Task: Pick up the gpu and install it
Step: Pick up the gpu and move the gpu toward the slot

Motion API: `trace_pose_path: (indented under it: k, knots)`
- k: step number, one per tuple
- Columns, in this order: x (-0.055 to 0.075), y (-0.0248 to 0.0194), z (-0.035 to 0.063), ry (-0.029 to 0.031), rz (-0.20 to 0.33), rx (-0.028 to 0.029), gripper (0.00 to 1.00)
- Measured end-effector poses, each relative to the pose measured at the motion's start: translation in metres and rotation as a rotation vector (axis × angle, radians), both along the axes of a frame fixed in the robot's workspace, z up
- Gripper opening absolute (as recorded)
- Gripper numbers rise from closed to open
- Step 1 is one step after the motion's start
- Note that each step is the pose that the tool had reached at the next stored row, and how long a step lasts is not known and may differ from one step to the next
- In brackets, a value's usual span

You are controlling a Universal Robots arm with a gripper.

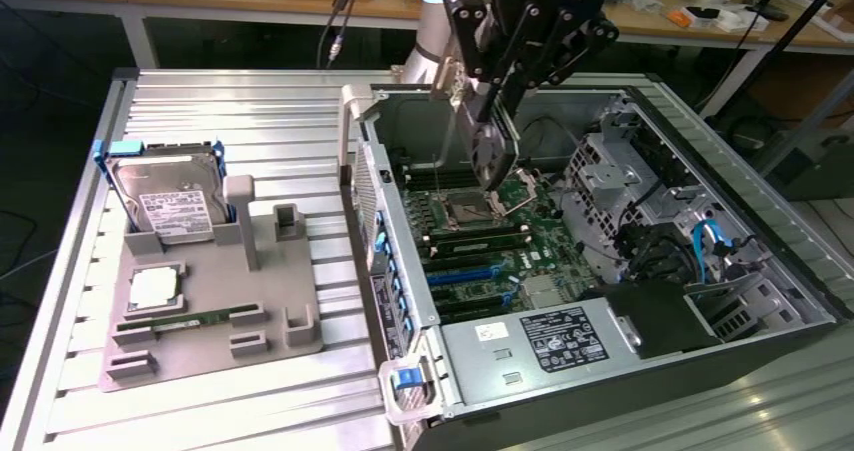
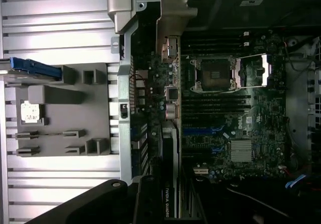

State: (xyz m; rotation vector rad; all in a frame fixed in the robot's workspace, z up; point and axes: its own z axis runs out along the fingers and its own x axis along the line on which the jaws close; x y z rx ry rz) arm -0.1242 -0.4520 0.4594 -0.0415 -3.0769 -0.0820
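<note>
The open computer case (image 1: 763,216) lies on the desk (image 1: 267,101), beside a gray holder (image 1: 267,331) carrying a hard drive (image 1: 167,203). Over the bare motherboard (image 1: 487,243), the hand (image 1: 485,113) clamps the gpu (image 1: 491,159), a dark card with a silver bracket, hanging edge-down above the case.

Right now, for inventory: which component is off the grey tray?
The dark gpu card, in the gripper above the motherboard; silver hard drive and green memory stick aren't.

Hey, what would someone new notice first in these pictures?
The black gripper hangs over the open computer case, clamped on the graphics card, a dark board held on edge above the motherboard. At the exterior view's left, a silver hard drive stands upright in a gray holder.
</note>
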Motion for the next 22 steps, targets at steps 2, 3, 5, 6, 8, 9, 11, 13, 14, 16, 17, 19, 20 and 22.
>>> trace_pose_path:
  k: [2,3,5,6,8,9,11,13,14,16,17,19,20,22]
  knots:
    - [0.007,-0.0001,0.0000,0.0009,0.000,0.0000,0.27]
    - [0.009,0.0000,0.0000,0.0011,0.000,0.0000,0.27]
    - [0.014,0.0000,0.0000,0.0013,0.003,0.0000,0.27]
    - [0.016,0.0000,0.0000,0.0014,0.009,0.0000,0.27]
    - [0.018,0.0000,-0.0003,0.0013,0.028,0.0000,0.27]
    - [0.019,0.0000,-0.0004,0.0014,0.038,0.0000,0.27]
    - [0.021,-0.0001,-0.0010,0.0013,0.058,0.0000,0.27]
    - [0.022,0.0000,-0.0014,-0.0055,0.073,-0.0006,0.27]
    - [0.022,0.0000,-0.0015,-0.0131,0.077,-0.0011,0.27]
    - [0.022,0.0000,-0.0019,-0.0347,0.085,-0.0025,0.27]
    - [0.022,0.0000,-0.0020,-0.0448,0.088,-0.0031,0.27]
    - [0.022,0.0000,-0.0026,-0.0586,0.099,-0.0038,0.27]
    - [0.022,0.0000,-0.0027,-0.0587,0.113,-0.0033,0.27]
    - [0.023,0.0000,-0.0032,-0.0588,0.149,-0.0023,0.27]
